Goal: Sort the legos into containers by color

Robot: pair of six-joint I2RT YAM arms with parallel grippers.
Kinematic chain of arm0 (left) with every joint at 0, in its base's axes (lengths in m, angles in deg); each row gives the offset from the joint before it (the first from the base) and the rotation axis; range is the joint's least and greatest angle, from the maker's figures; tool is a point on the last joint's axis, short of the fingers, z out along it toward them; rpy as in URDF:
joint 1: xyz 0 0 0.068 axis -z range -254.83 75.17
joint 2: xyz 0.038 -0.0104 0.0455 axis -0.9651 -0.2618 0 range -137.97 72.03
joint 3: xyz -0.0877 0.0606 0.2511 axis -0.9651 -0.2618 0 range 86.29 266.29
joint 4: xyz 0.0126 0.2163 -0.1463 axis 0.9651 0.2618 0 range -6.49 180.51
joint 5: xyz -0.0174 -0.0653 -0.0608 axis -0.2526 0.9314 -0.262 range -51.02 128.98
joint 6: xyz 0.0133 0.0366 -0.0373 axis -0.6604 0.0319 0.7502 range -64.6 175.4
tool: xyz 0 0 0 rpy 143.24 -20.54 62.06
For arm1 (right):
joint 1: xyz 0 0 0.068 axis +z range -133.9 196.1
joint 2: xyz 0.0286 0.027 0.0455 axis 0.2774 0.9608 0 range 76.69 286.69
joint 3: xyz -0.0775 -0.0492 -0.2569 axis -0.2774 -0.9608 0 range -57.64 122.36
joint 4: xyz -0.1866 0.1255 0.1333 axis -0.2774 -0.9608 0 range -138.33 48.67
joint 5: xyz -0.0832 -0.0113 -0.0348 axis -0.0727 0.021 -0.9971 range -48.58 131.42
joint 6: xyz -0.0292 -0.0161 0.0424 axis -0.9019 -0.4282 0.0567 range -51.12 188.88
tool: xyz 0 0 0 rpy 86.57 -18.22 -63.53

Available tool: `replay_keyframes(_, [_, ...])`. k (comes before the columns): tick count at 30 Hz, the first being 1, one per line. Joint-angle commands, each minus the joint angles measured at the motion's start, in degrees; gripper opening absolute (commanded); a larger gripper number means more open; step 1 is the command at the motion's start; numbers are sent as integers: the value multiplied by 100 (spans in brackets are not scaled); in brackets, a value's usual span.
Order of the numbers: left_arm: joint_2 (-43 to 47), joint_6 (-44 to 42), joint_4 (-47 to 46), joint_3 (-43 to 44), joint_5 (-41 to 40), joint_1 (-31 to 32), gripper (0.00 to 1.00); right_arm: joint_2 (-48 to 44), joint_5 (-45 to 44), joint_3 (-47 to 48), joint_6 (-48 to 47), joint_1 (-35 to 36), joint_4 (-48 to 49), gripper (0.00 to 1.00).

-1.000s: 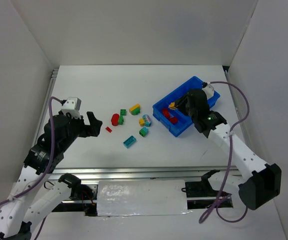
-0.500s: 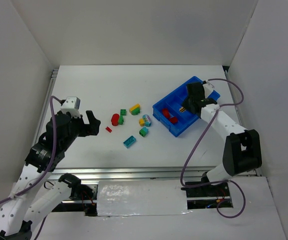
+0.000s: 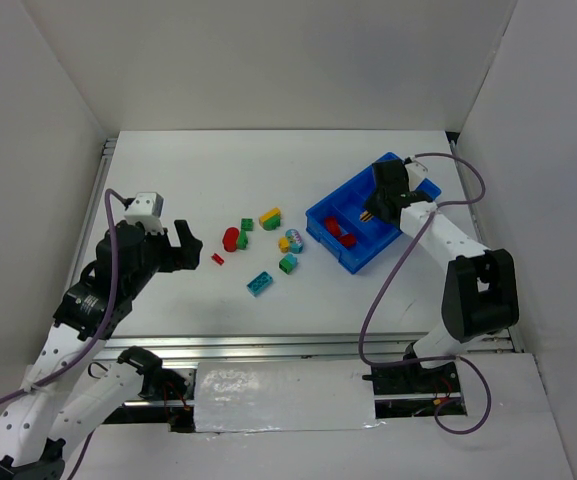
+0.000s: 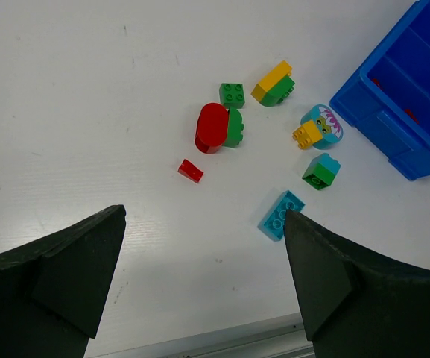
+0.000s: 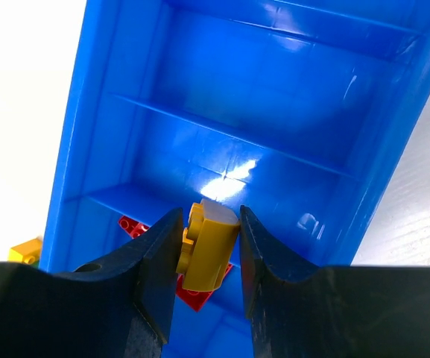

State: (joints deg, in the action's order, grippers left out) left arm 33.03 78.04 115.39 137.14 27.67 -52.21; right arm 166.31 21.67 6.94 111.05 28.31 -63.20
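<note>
My right gripper (image 5: 206,224) is shut on a yellow lego (image 5: 209,250) and hangs over the blue tray (image 3: 353,258). The tray's dividers (image 5: 222,134) split it into containers. Red legos (image 5: 197,296) lie in the compartment just under the yellow one, also seen as red legos (image 3: 341,233) from above. My left gripper (image 4: 203,216) is open above bare table, to the left of the loose legos. Among these are a teal flat brick (image 4: 279,214), a small red piece (image 4: 190,170), a red-and-green pair (image 4: 218,127), a green brick (image 4: 232,94) and a yellow-green stack (image 4: 274,80).
A teal face piece (image 4: 326,125) with a small yellow brick (image 4: 304,133) and a green-teal brick (image 4: 321,170) lie between the pile and the blue tray's wall (image 4: 382,123). White walls enclose the table on three sides. A metal rail (image 3: 268,345) runs along the near edge.
My right arm has come down while the gripper stayed over the tray with the yellow lego. The left arm has barely moved.
</note>
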Motion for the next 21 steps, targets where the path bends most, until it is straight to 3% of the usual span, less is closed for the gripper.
replay_keyframes(1, [33, -48, -200, 48, 41, -37, 99, -33, -64, 196, -104, -52, 121, 0])
replay_keyframes(21, [16, -40, -182, 48, 24, -46, 100, -358, 226, 64, -201, -96, 200, 0])
